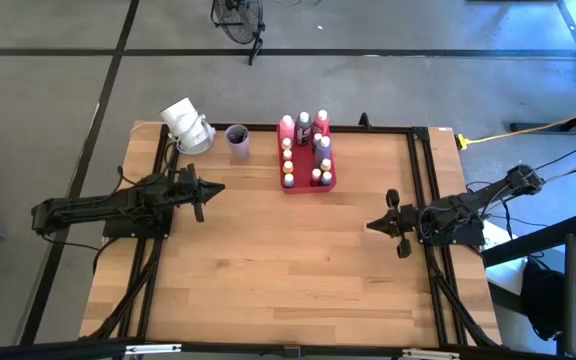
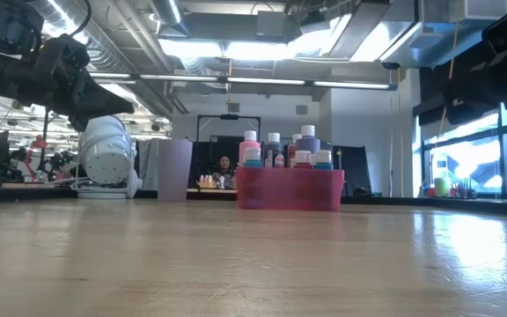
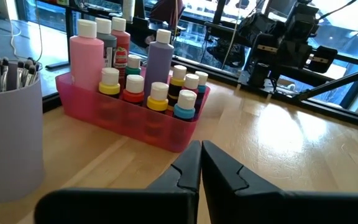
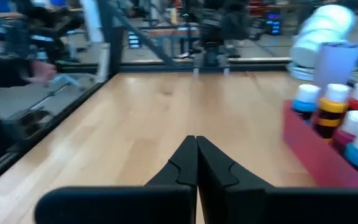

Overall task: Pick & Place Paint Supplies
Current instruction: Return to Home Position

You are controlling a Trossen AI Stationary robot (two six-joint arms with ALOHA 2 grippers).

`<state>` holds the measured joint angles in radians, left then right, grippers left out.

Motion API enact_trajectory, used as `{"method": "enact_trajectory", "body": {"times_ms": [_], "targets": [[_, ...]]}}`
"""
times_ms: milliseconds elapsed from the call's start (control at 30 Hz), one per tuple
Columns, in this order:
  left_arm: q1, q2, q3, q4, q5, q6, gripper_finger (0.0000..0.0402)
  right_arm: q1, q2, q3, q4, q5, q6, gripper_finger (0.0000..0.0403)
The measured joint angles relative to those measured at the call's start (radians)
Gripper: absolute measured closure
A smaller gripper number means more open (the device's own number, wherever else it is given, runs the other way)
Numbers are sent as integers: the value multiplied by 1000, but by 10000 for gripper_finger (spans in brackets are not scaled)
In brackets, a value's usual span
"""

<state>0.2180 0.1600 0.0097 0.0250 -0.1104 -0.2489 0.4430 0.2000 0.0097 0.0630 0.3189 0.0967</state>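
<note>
Several small light-capped paint bottles [image 1: 306,150] stand upright in a pink-red tray [image 1: 330,183] at the table's far middle; they also show in the left wrist view [image 3: 148,87] and the low view [image 2: 289,157]. Thin brushes [image 3: 8,71] stick up out of a lilac cup [image 1: 237,140] left of the tray. My left gripper [image 1: 214,189] is shut and empty, held above the table's left side, pointing toward the tray. My right gripper [image 1: 372,225] is shut and empty above the right side, pointing left.
A white lamp-like object [image 1: 187,125] lies at the far left corner beside the cup. Bare wooden tabletop [image 1: 288,270] fills the middle and near part. Dark rails [image 1: 423,160] run along the table's left and right sides.
</note>
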Motion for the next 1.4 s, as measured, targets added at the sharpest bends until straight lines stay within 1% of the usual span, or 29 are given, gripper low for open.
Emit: {"method": "enact_trajectory", "body": {"times_ms": [133,267,567,900,967,1100,1167,1233,1333,1400], "targets": [[0,0,0,0,0,0,391,-9,-39,0,-22,-127,1,403],[0,0,0,0,0,0,393,-28,-46,0,-33,-193,32,403],[0,0,0,0,0,0,392,-68,-44,0,-29,-158,27,403],[0,0,0,0,0,0,395,-152,-61,3,-36,-160,-19,403],[0,0,0,0,0,0,395,-171,-71,26,-92,-157,-15,403],[0,0,0,0,0,0,391,-198,-110,68,-210,-116,31,403],[0,0,0,0,0,0,391,-203,-136,70,-221,-141,38,403],[0,0,0,0,0,0,392,-203,-156,70,-224,-163,27,403],[0,0,0,0,0,0,394,-202,-179,70,-210,-165,15,403],[0,0,0,0,0,0,395,-202,-190,53,-149,-167,-4,403]]}}
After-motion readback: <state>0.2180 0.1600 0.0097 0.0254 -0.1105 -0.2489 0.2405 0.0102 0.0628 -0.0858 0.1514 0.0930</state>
